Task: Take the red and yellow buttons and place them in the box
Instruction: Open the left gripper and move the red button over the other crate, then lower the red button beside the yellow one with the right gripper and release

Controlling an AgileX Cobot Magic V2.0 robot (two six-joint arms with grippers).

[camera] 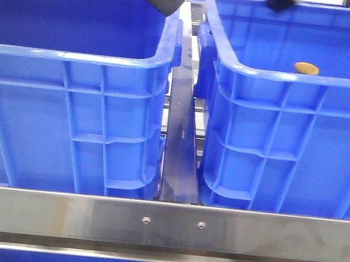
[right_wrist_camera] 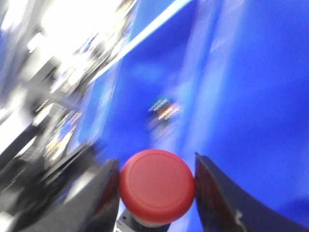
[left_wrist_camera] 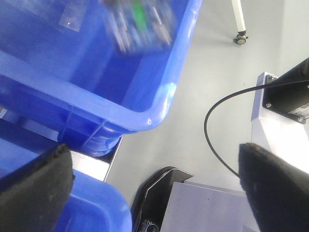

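Squarely between its dark matte fingers, the right gripper [right_wrist_camera: 157,186] clamps a smooth, domed red button [right_wrist_camera: 157,185] over a glossy blue crate. The left gripper [left_wrist_camera: 154,186] gapes empty. A flat yellow-orange button [camera: 306,68] lies inside the ribbed, thick-rimmed right crate [camera: 275,142].

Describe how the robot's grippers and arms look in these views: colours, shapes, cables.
The left gripper has broad, black, matte fingers with rough, rounded edges. A thin black cable loops past a pale grey housing. The right gripper shows dark tapered fingers, blurred. In the front view only black tips appear at the top edge.
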